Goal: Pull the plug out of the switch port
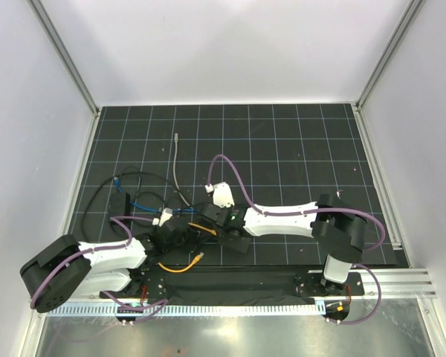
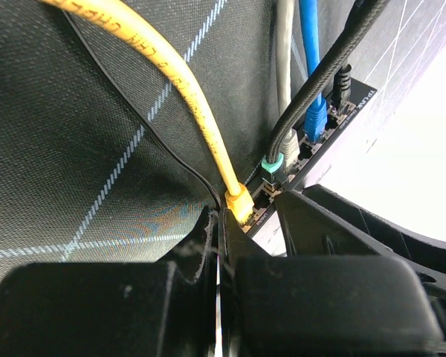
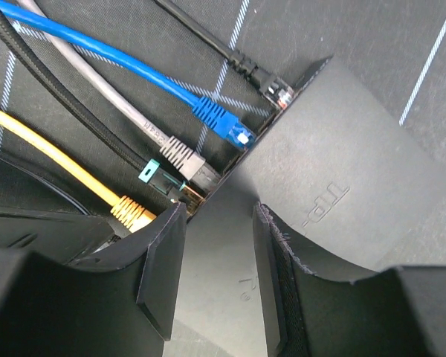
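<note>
Matte-black switch (image 3: 342, 171) fills right of right wrist view | right gripper (image 3: 217, 223) open over it | yellow plug (image 2: 239, 202) sits in switch port (image 2: 260, 199), centre of left wrist view | left gripper (image 2: 218, 227) pressed together just below that plug | blue cable (image 2: 308, 44) plugged in, upper right

Grid mat (image 1: 282, 134): switch box (image 3: 342, 149), cables (image 1: 176, 160).

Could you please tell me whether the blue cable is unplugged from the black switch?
No, the blue plug sits in a port on the edge of the black switch, next to the grey plug.
</note>
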You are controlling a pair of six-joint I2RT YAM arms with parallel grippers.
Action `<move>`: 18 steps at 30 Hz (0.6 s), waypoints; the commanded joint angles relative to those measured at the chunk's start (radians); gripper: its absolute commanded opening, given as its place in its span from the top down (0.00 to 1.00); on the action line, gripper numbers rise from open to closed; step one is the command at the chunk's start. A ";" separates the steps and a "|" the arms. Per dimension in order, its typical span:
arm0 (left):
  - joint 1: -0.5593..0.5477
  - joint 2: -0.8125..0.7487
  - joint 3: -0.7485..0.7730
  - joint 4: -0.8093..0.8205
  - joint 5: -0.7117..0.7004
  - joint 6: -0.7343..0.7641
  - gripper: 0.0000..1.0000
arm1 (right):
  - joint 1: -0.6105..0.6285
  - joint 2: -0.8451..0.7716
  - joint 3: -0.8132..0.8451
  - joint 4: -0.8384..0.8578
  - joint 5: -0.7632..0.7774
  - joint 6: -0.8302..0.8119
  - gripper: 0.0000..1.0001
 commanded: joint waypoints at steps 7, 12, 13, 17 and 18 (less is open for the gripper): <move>0.053 0.028 0.016 -0.148 -0.084 0.053 1.00 | 0.004 0.120 -0.140 0.015 -0.134 -0.094 0.53; 0.055 0.061 0.073 -0.190 -0.070 0.119 1.00 | 0.047 0.135 -0.093 0.006 -0.123 -0.120 0.51; 0.053 0.068 0.072 -0.183 -0.066 0.119 1.00 | 0.049 0.131 -0.084 0.003 -0.122 -0.120 0.50; 0.050 0.065 0.059 -0.176 -0.047 0.123 1.00 | 0.050 0.094 -0.019 -0.031 -0.081 -0.097 0.41; 0.044 0.060 0.056 -0.176 -0.046 0.116 1.00 | 0.050 0.076 -0.012 -0.034 -0.078 -0.090 0.39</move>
